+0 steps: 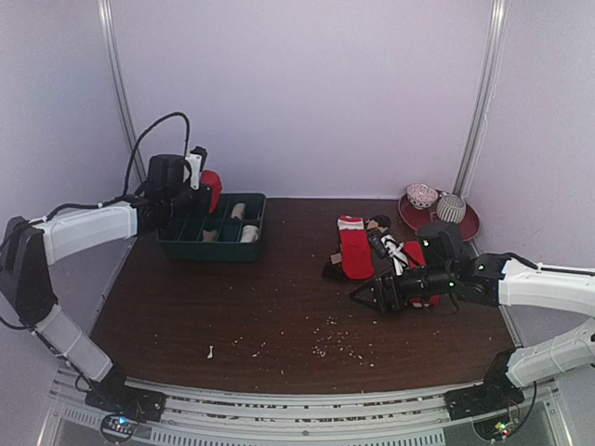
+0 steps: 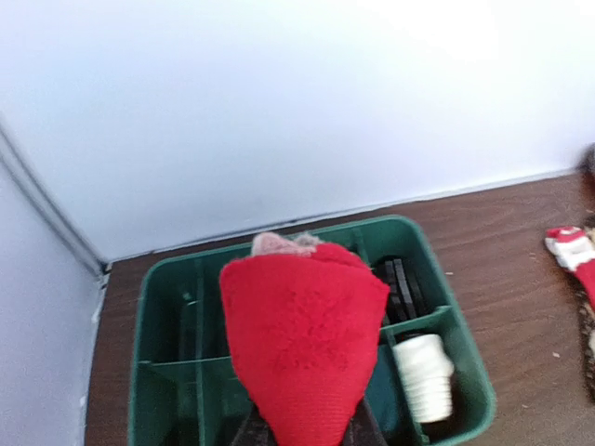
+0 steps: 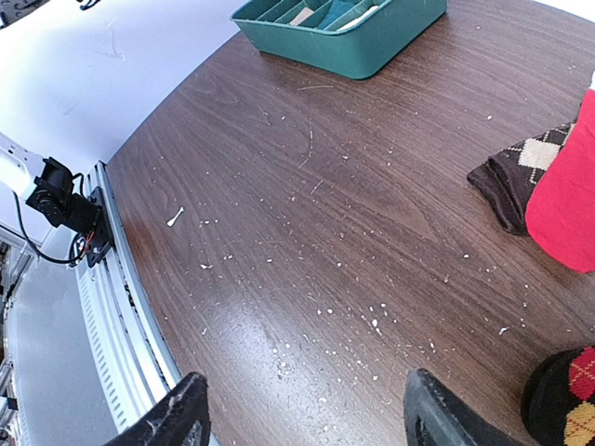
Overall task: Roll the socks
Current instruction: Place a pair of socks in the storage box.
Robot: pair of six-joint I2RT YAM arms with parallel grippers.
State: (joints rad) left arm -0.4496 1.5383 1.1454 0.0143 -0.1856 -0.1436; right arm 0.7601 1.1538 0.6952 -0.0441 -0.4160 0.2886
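Observation:
My left gripper [image 1: 206,190] is shut on a rolled red sock [image 2: 302,339] and holds it above the dark green compartment tray [image 2: 167,279]; the roll also shows in the top view [image 1: 212,186]. A flat red sock with a cream end [image 1: 354,246] lies right of centre on the table, over a brown diamond-patterned sock [image 3: 521,172]. Its red edge shows in the right wrist view [image 3: 567,204]. Another diamond-patterned sock [image 3: 567,404] lies by my right gripper [image 1: 372,294], which is open and empty just above the bare table [image 3: 307,423].
The tray [image 1: 212,229] stands at the back left and holds a cream roll [image 2: 423,376] and dark items. A red plate [image 1: 465,223] with two patterned balls sits at the back right. Crumbs are scattered over the near part of the brown table [image 1: 279,316].

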